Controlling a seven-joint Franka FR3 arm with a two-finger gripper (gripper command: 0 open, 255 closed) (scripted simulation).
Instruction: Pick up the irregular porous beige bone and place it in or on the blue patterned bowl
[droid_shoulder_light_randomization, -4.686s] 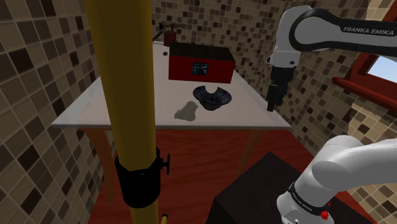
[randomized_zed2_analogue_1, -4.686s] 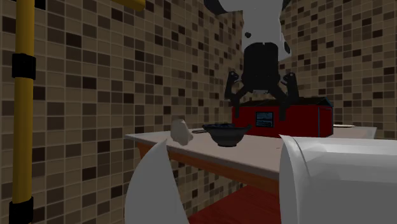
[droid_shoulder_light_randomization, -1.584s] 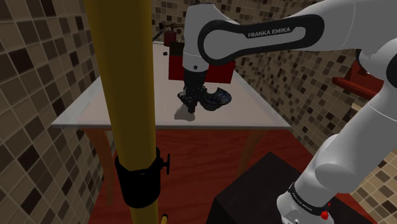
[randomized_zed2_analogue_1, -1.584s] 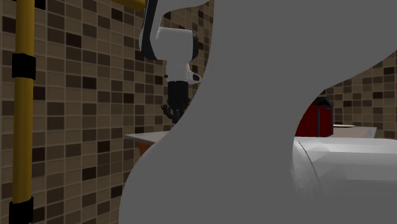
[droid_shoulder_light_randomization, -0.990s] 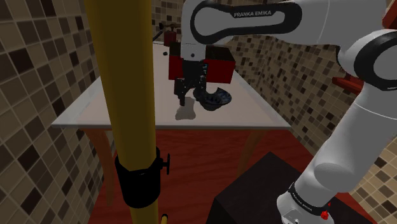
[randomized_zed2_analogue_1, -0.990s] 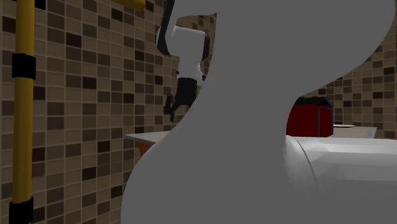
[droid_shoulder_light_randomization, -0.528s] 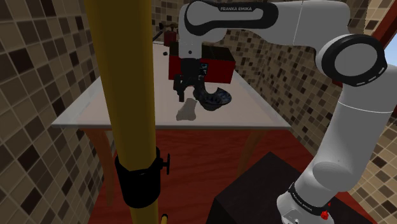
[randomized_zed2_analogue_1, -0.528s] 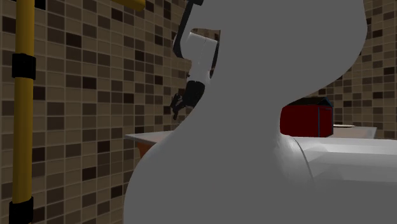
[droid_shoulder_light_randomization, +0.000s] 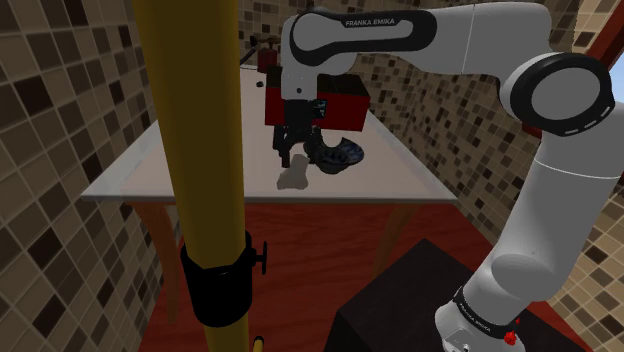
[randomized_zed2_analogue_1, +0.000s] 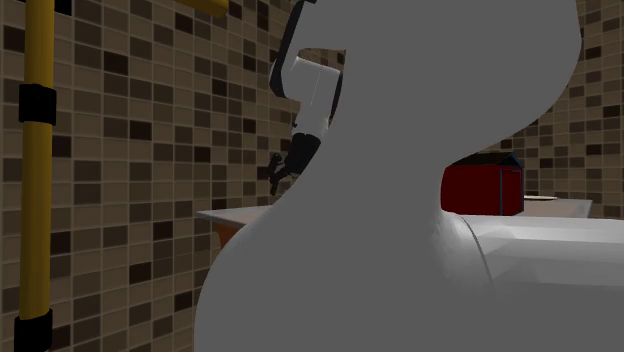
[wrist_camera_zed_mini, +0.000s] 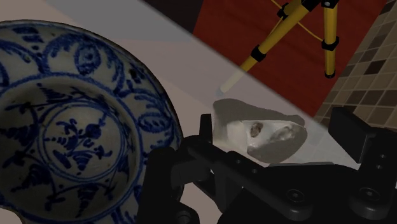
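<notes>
Foreground: yellow pole (droid_shoulder_light_randomization: 190, 150) close to the shoulder camera; dark stand (droid_shoulder_light_randomization: 400, 310) at that view's lower right.
Bone: pale, pitted bone (droid_shoulder_light_randomization: 294, 179) lying on the counter (droid_shoulder_light_randomization: 395, 175) near its front edge, just beside the bowl. Same spot as 4.7 s ago, so not disturbed.
End effector: end effector (droid_shoulder_light_randomization: 289, 155) hangs right over the bone. Wrist view has the fingers (wrist_camera_zed_mini: 348, 129) spread wide, with the bone between and beyond them. No contact seen; it carries nothing.
Bowl: blue patterned bowl (droid_shoulder_light_randomization: 338, 153) upright and empty, just behind the bone.
Background: red box (droid_shoulder_light_randomization: 315, 100) behind the bowl.
Change: 4.7 s ago the arm hung off the counter's right side in the shoulder view. It has since swung across, and over the last half second dropped slightly toward the bone.
Meaning: approach looks nearly complete and the grasp is not yet made. Judged next: a short descent, then closing on the bone.
Caution: the bowl rim is close beside one finger, so a straight descent seems safer.
</notes>
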